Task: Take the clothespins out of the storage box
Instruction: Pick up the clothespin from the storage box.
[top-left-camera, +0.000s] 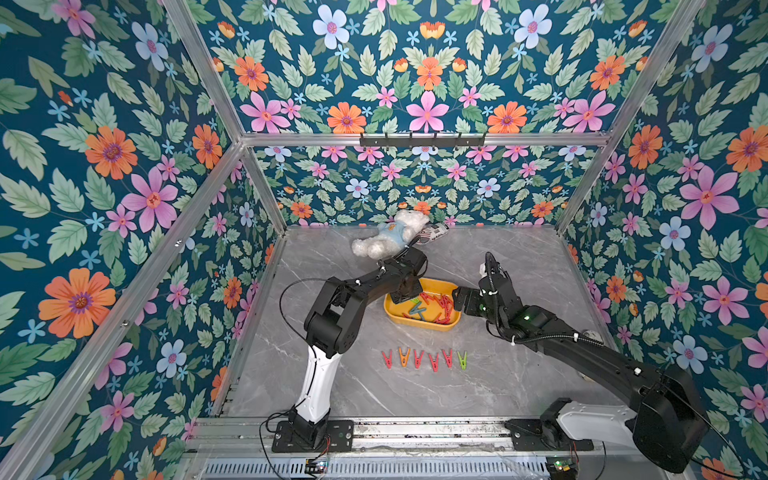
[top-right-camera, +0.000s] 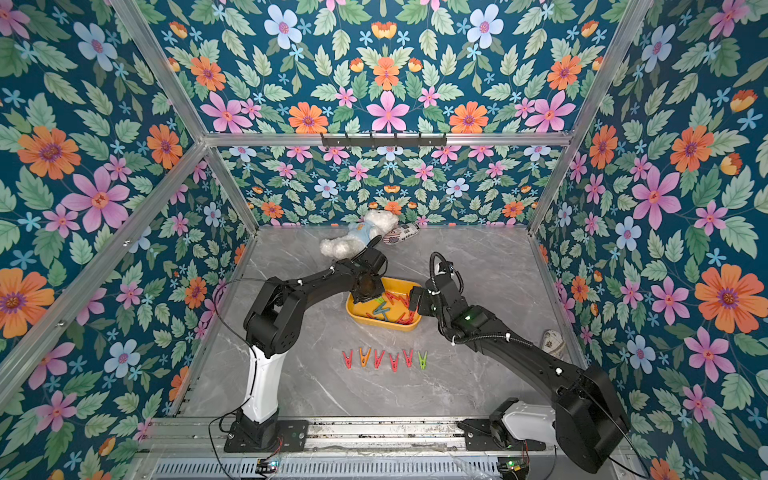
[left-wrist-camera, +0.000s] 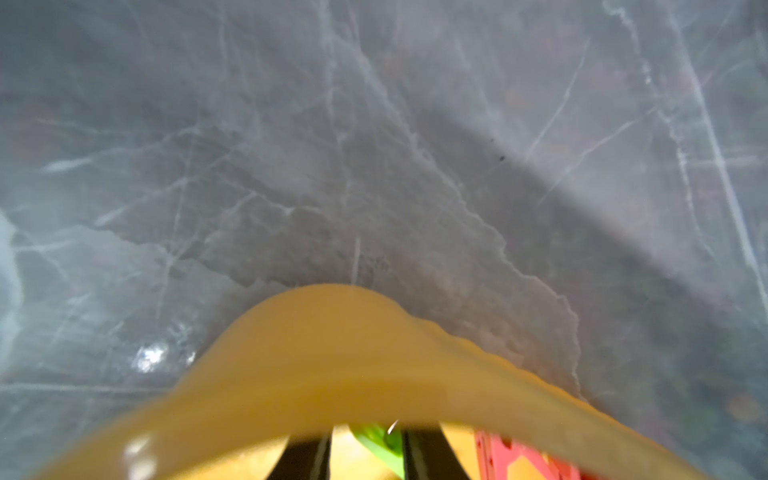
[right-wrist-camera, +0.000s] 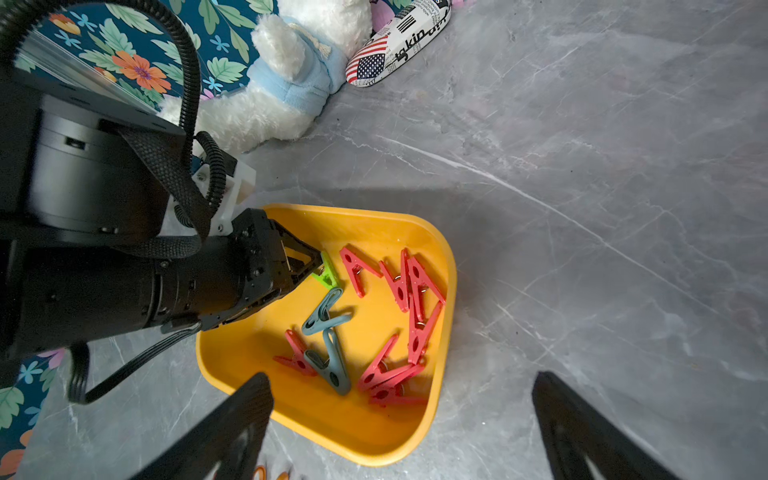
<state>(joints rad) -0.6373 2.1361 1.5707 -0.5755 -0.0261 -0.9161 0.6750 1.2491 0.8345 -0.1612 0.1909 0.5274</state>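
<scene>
The yellow storage box (top-left-camera: 420, 323) (top-right-camera: 381, 323) sits mid-table, and its blurred rim (left-wrist-camera: 332, 353) crosses the lower part of the left wrist view. Inside lie several red clothespins (right-wrist-camera: 415, 299) and two grey-blue ones (right-wrist-camera: 328, 320). My left gripper (top-left-camera: 409, 297) (right-wrist-camera: 320, 266) reaches into the box's far-left corner and is still part open around a green clothespin (left-wrist-camera: 378, 440) (right-wrist-camera: 329, 276). My right gripper (top-left-camera: 457, 297) (right-wrist-camera: 401, 380) hovers at the box's right end, open with nothing between its fingers. Several more clothespins (top-left-camera: 424, 358) (top-right-camera: 384, 357) stand in a row on the table in front of the box.
A white teddy bear (top-left-camera: 390, 237) (right-wrist-camera: 291, 83) and a flag-printed pouch (top-left-camera: 432, 235) (right-wrist-camera: 399, 45) lie by the back wall. Another patterned item (top-right-camera: 552, 343) rests at the right wall behind my right arm. Flowered walls enclose the marble table (top-left-camera: 498, 374).
</scene>
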